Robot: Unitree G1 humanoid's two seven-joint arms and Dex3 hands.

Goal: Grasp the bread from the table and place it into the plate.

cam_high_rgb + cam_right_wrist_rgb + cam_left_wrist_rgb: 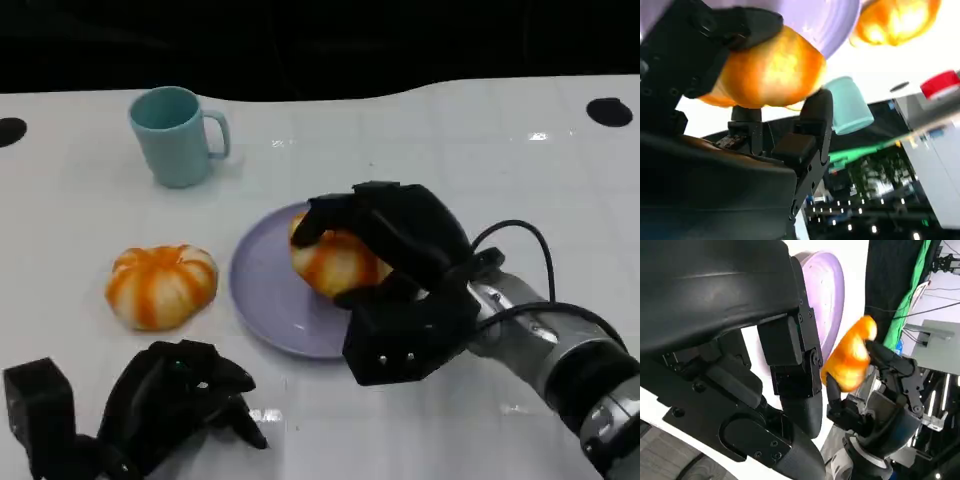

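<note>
Your right hand [400, 255] fingers pinch the orange striped bread roll [335, 262] over the round lilac plate [262, 290]; lower gently, then spread them.

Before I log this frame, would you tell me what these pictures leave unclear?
- Whether the held bread already rests on the plate: in the head view the right hand covers its underside.
- The plate's right rim: hidden by the same hand, head view.
- The left hand: its wrist is cut off by the bottom edge in the head view, and whether its fingers are closed is unclear.
- The second bread: blurred and cropped at the top edge, right wrist view.
</note>
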